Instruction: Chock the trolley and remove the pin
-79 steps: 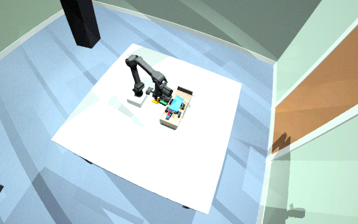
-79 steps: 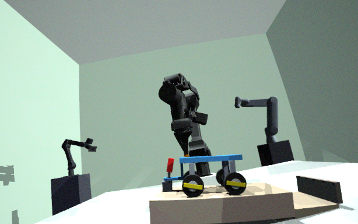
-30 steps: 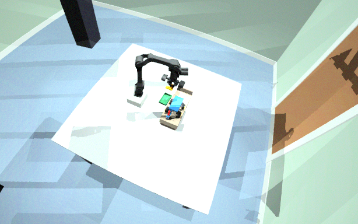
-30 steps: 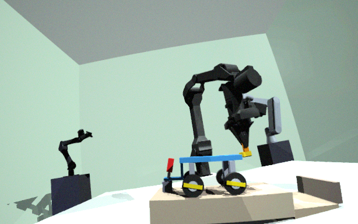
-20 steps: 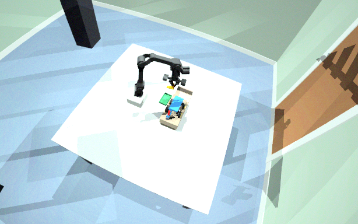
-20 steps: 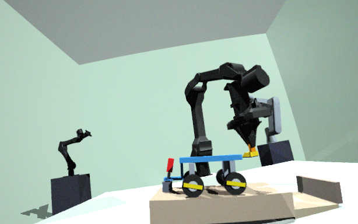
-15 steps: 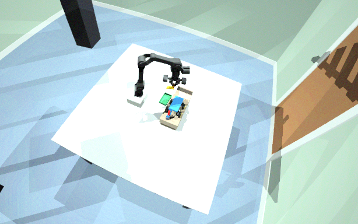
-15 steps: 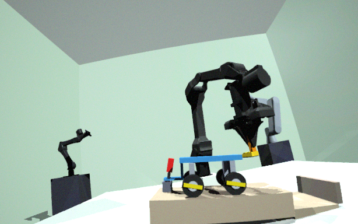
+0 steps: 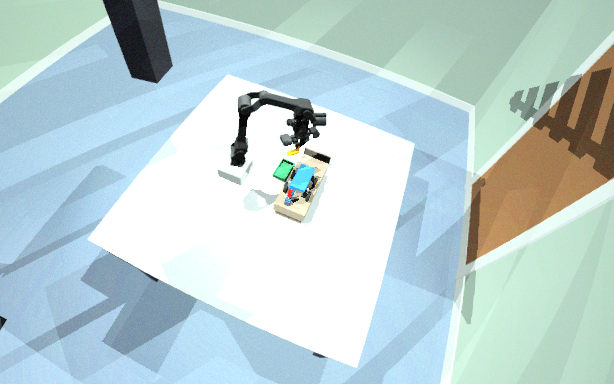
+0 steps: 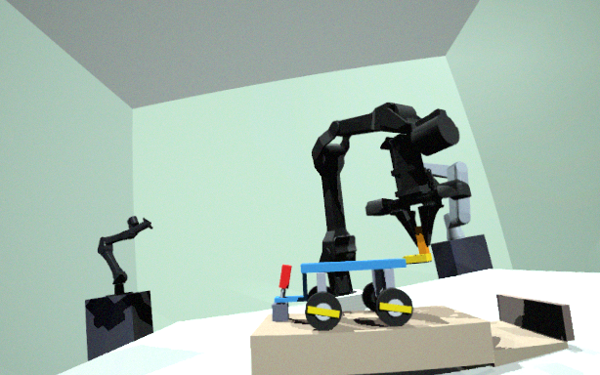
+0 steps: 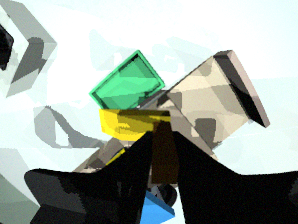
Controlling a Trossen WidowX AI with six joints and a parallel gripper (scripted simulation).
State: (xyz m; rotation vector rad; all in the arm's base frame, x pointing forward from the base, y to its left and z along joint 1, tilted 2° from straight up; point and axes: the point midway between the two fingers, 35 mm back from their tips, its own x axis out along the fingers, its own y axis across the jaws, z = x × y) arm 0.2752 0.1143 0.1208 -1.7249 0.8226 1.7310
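Note:
My gripper [image 10: 421, 233] is shut on the orange handle [image 10: 421, 241] of the yellow chock [image 10: 417, 258] and holds it in the air, behind the downhill end of the trolley. In the wrist view the handle [image 11: 164, 152] sits between the fingers with the yellow body [image 11: 133, 123] below it. The trolley [image 10: 352, 288] has a blue deck and black wheels and stands on the tan ramp [image 10: 371, 337]. The red-headed stop pin [image 10: 284, 276] stands upright at its uphill end. The green tray [image 9: 283, 169] lies beside the ramp and also shows in the wrist view [image 11: 128, 83].
A dark end wall [image 10: 533, 316] stands at the ramp's low end. The arm's white base block [image 9: 235, 172] sits left of the tray. Other arms on dark pedestals [image 10: 118, 317] stand in the background. A dark pillar [image 9: 140, 37] rises off the table.

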